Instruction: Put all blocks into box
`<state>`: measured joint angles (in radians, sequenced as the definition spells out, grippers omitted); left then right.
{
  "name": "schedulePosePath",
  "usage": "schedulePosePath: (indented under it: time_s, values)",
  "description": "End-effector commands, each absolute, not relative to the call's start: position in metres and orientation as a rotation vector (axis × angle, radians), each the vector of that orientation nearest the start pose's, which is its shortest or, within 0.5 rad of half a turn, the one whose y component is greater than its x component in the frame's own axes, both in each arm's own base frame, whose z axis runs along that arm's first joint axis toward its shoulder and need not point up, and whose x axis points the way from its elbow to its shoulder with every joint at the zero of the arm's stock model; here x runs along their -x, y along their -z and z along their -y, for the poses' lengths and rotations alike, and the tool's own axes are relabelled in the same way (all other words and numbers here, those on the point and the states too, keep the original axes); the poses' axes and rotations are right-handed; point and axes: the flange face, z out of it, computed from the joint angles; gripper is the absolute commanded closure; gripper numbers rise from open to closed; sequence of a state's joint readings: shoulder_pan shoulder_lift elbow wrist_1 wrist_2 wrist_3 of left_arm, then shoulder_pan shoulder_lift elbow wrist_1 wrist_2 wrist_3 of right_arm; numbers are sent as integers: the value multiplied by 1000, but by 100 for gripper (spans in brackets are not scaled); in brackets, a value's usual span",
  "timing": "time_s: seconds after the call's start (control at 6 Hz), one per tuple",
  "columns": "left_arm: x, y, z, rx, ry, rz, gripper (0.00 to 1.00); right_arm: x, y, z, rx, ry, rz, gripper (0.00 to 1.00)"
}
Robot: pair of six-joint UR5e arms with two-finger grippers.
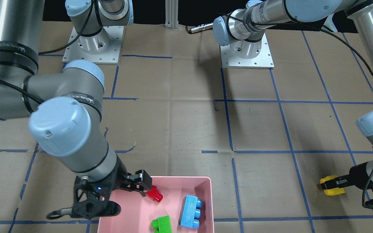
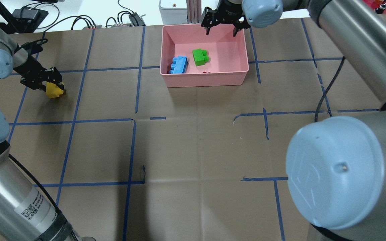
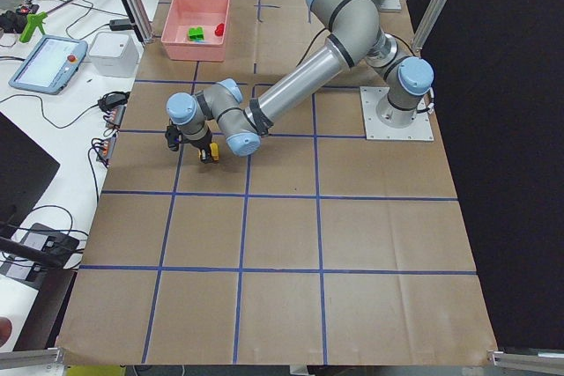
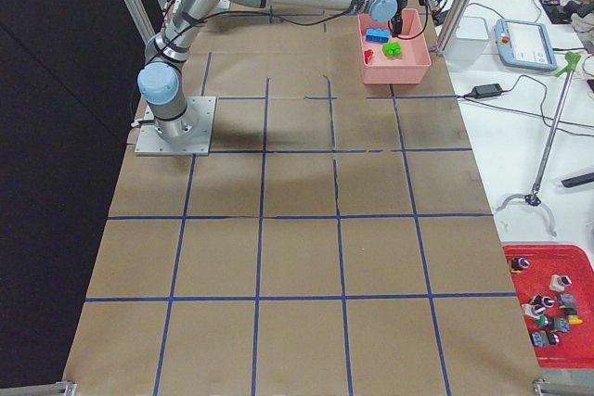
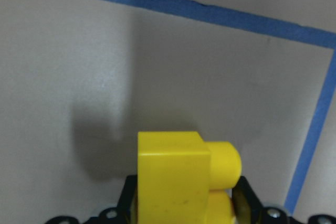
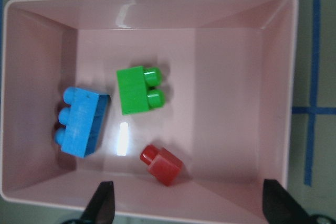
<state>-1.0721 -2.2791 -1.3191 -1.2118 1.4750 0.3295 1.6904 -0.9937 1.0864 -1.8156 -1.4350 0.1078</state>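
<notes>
Off to the robot's left side, on the brown paper [image 2: 193, 144] that covers the table, the left gripper [image 1: 333, 185] is clamped on the yellow block [image 5: 173, 174], fingers pressing its two sides and two studs sticking out sideways. It sits low, close by a crossing of blue tape lines [image 2: 79, 70]; whether it rests on the paper or is just off it, I cannot tell. It is well apart from the pink box [image 2: 206, 78], which stands at the far edge of the table. Just behind the box's near wall lies the red block [image 6: 161, 164], tipped at the foot of the slope. Farther in, the light blue block [image 2: 179, 64] and green block [image 2: 199, 57] lie on their sides near each other, not touching, studs pointing away from one another. Above the box hangs the right gripper [image 6: 189, 205], jaws spread wide with nothing between them.
</notes>
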Motion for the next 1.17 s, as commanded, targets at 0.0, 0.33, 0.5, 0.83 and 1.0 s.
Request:
schedulePosePath:
  time_s: [0.0, 0.33, 0.5, 0.83, 1.0]
  values:
    - [-210, -289, 702, 261, -49, -3251, 92, -189, -503, 645, 16, 160, -3114, 0]
    - [-135, -398, 734, 96, -55, -3273, 92, -185, -528, 554, 10, 3, -3138, 0]
    - [-76, -424, 743, 80, -121, -3288, 92, -179, -498, 508, -5, -88, -3127, 0]
    - [90, -431, 752, 312, -115, -3341, 92, -174, -472, 483, -11, 127, -3112, 0]
    - [166, -427, 752, 405, -48, -3334, 92, -173, -480, 489, -5, 159, -3108, 0]
